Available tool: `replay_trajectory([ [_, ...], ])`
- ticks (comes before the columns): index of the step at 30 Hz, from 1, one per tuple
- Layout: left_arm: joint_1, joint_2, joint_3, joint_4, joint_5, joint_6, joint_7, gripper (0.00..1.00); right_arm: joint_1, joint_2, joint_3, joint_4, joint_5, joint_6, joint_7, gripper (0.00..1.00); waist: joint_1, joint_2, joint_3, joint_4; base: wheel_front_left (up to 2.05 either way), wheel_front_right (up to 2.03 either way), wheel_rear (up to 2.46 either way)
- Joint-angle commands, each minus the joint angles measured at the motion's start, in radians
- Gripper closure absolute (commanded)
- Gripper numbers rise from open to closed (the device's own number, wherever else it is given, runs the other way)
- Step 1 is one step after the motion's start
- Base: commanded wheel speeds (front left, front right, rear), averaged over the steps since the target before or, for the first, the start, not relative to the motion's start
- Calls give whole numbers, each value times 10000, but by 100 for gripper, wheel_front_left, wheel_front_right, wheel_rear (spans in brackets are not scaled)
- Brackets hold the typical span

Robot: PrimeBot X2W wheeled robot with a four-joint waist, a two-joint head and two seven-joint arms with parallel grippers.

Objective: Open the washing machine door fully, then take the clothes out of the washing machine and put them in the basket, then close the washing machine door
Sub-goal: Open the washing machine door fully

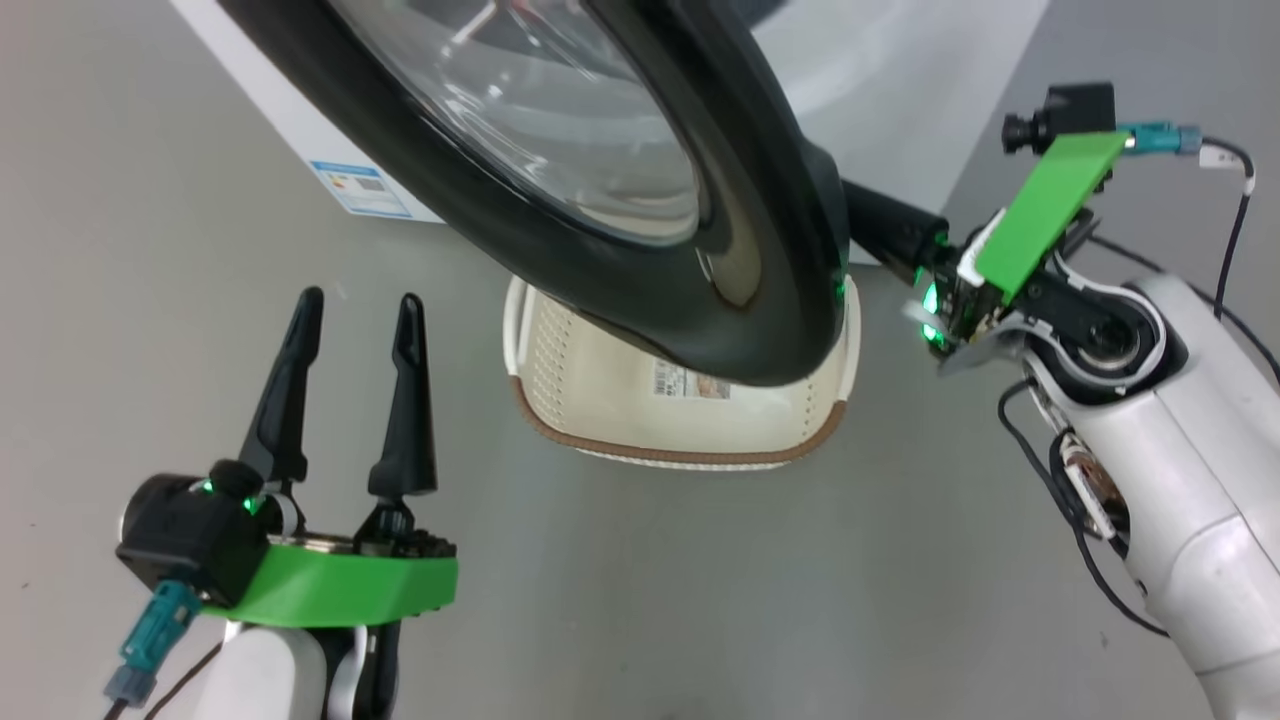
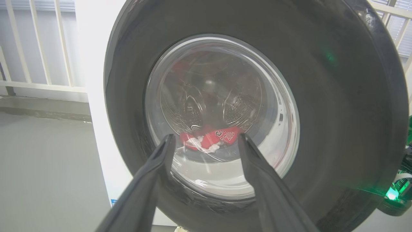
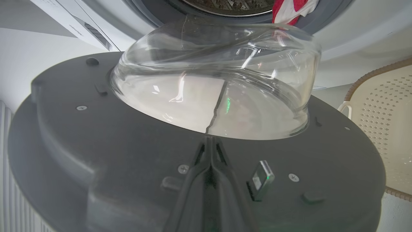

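The washing machine door (image 1: 640,290) stands partly open, its black rim and glass bowl hanging over the basket (image 1: 690,425). My left gripper (image 1: 355,310) is open and empty at the lower left, apart from the door. In the left wrist view its fingers (image 2: 161,154) point at the door's outer face (image 2: 338,112), and the red clothes (image 2: 209,140) show through the glass. My right gripper (image 3: 210,143) is shut, its tips against the door's inner face (image 3: 96,145) just below the glass bowl. Red and white clothes (image 3: 289,9) hang at the drum's mouth. The washing machine (image 1: 880,80) is white.
The cream basket (image 3: 379,122) stands on the grey floor right in front of the machine, partly under the door. A blue-and-white label (image 1: 360,188) marks the machine's lower corner. Open grey floor (image 1: 120,250) lies to the left. A white railing (image 2: 38,48) stands behind.
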Motion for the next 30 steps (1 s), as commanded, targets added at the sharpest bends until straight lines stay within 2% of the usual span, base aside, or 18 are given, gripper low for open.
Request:
replay_trajectory([
  [1,153,187,271,-174,-101,75,-49,0,233,110,274,-480,277,52,-124,100,-1,-1,-350,348,0,0,0],
  [13,419,187,204,-127,-215,165,-49,0,840,-799,1763,-1307,1658,52,-1085,100,-1,-1,-857,949,0,0,0],
  [30,591,187,52,-104,-424,340,-49,0,449,-2889,5406,-3570,4467,52,-3649,100,-1,-1,-1282,1770,0,0,0],
])
